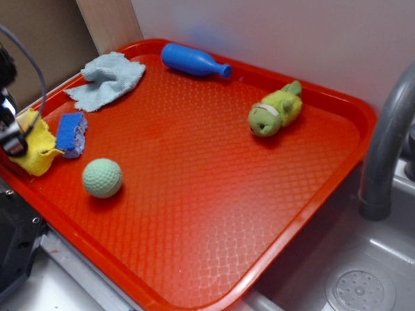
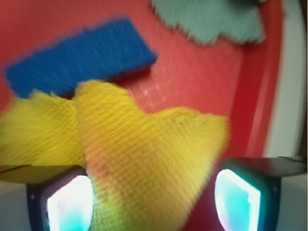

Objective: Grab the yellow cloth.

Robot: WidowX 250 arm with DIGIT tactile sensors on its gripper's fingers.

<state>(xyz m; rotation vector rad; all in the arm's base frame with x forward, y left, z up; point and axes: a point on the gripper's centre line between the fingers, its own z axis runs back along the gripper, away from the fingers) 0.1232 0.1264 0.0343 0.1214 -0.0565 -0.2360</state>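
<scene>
The yellow cloth [image 1: 39, 149] lies crumpled at the left edge of the red tray [image 1: 211, 218], beside a blue sponge [image 1: 72, 132]. My gripper [image 1: 8, 139] hangs over the cloth's left part at the tray rim. In the wrist view the yellow cloth [image 2: 144, 149] fills the space between the two fingers of the gripper [image 2: 154, 202]. The jaws stand wide apart and open: the left finger [image 2: 70, 204] meets the fabric, and a strip of red tray shows between the cloth and the right finger [image 2: 238, 199]. The blue sponge [image 2: 79, 55] lies just beyond the cloth.
A green ball [image 1: 102, 177] sits right of the cloth. A pale blue-grey cloth [image 1: 107, 79] lies at the back left, a blue bowling pin [image 1: 193, 61] at the back, a yellow-green plush toy [image 1: 274, 110] at the back right. A sink faucet [image 1: 393, 130] stands right of the tray.
</scene>
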